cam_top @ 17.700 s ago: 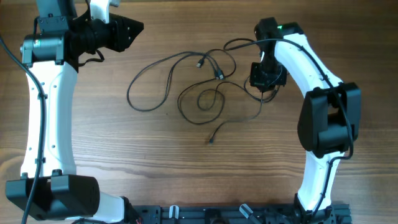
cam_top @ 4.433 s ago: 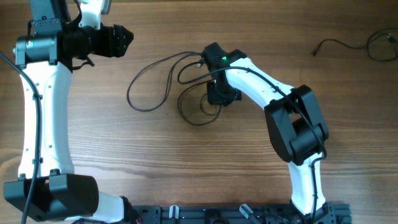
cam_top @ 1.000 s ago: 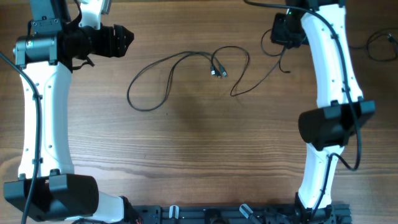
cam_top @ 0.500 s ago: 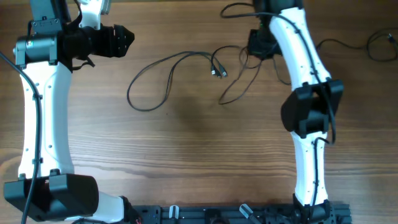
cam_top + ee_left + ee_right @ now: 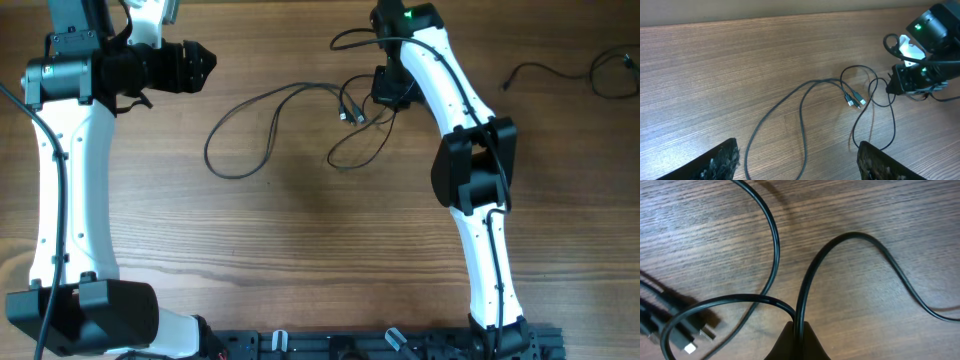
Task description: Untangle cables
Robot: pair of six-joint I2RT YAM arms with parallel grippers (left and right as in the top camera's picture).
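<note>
A long thin black cable (image 5: 240,130) lies in a loop at left centre, and its plug ends (image 5: 350,115) rest beside my right gripper (image 5: 388,92). That gripper is shut on a second black cable (image 5: 805,285), which rises straight out of the pinched fingertips (image 5: 799,341). The held cable trails in a loop (image 5: 352,150) on the wood just below the gripper. In the left wrist view the long cable (image 5: 802,115) and the plug ends (image 5: 855,100) are visible. My left gripper (image 5: 205,62) hangs open at the upper left, away from the cables, with nothing between its fingers (image 5: 720,162).
A separate black cable (image 5: 560,72) lies alone at the far right top of the table. My right arm (image 5: 470,170) reaches from the front edge up across the right-centre. The left arm (image 5: 70,180) runs along the left side.
My right gripper has carried its cable leftward from the top right and slightly down, to beside the plug ends; the trailing loop followed. The left arm and the long cable have not moved.
</note>
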